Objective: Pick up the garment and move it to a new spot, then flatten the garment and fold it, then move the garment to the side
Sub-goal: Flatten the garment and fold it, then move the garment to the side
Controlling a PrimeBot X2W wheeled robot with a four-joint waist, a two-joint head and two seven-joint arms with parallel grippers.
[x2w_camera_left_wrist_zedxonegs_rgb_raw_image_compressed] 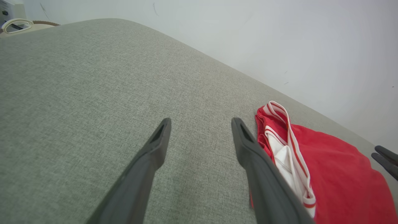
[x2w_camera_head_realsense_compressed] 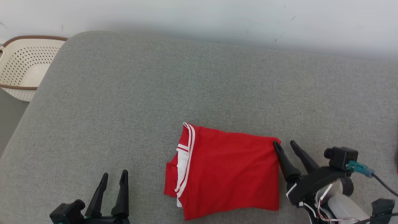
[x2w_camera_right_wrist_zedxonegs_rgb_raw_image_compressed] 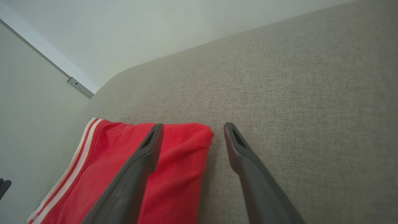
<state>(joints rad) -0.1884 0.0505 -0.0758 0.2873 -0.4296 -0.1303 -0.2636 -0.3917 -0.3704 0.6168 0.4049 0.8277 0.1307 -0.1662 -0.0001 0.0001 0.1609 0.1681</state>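
Garment (x2w_camera_head_realsense_compressed: 230,174) first: your red shirt with white-striped trim lies folded into a rough rectangle on the grey fabric cushion (x2w_camera_head_realsense_compressed: 155,93), near the front edge and right of centre in the head view. Its striped end, with a white inner layer showing, faces left. The plain red edge faces right.

Your right end effector (x2w_camera_head_realsense_compressed: 284,143) sits at the garment's far right corner with its fingers spread apart and nothing clamped. In the right wrist view, one finger lies over the red cloth (x2w_camera_right_wrist_zedxonegs_rgb_raw_image_compressed: 174,174) and the other over grey fabric, so the corner falls between them (x2w_camera_right_wrist_zedxonegs_rgb_raw_image_compressed: 191,126). You cannot tell from these views whether the finger over the cloth actually presses on it.

Your left end effector (x2w_camera_head_realsense_compressed: 115,175) is at the lower left, fingers likewise apart and holding nothing. A strip of grey cushion separates it from the striped edge. In the left wrist view (x2w_camera_left_wrist_zedxonegs_rgb_raw_image_compressed: 200,121) that edge (x2w_camera_left_wrist_zedxonegs_rgb_raw_image_compressed: 335,174) shows just past one finger, and the other arm's dark fingertips (x2w_camera_left_wrist_zedxonegs_rgb_raw_image_compressed: 385,158) show at the far side of the garment.

Around you, a cream perforated basket (x2w_camera_head_realsense_compressed: 21,62) with a brown rim stands off the cushion's far left corner. A pale wall (x2w_camera_head_realsense_compressed: 217,18) runs behind the cushion's far edge.
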